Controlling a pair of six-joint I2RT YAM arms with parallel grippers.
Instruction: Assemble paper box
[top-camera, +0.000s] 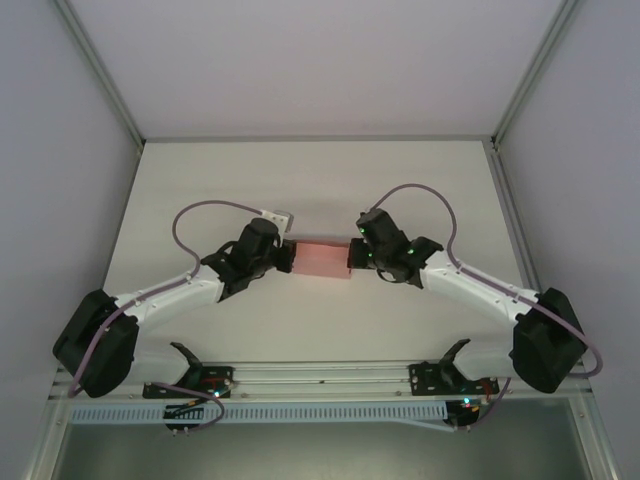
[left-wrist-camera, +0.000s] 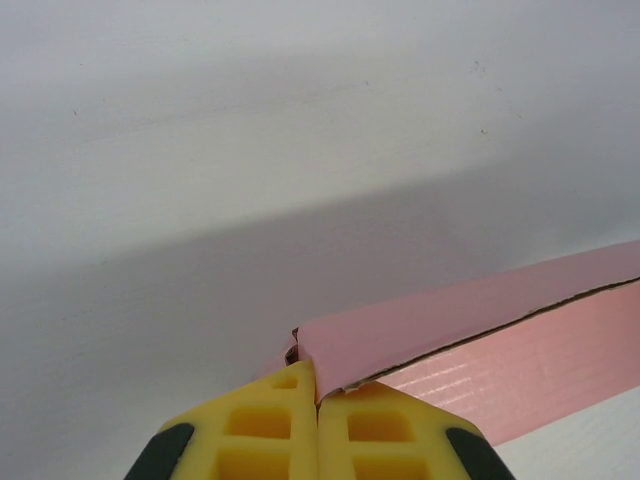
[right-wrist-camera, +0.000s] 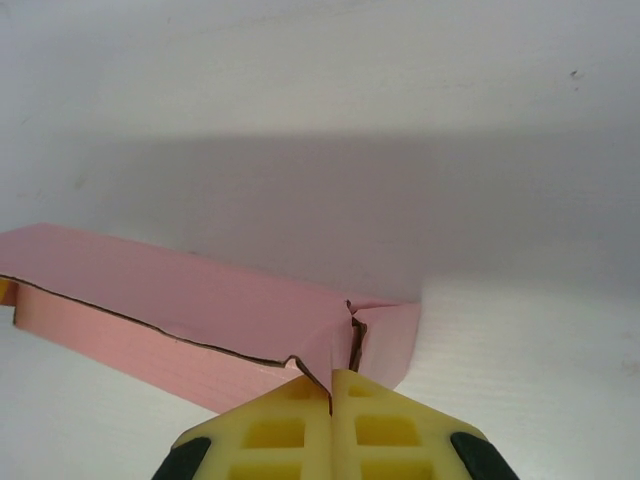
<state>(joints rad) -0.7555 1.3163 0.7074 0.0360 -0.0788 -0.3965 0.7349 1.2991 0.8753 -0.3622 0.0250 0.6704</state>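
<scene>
Yellow-tipped, my left gripper (left-wrist-camera: 317, 405) and right gripper (right-wrist-camera: 331, 405) each pinch one end of the paper box (top-camera: 322, 259); its long axis runs straight between them.

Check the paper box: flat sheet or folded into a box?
Folded. The paper box shows a top panel bent over a side wall; left fingers and right fingers pinch its ends.
</scene>
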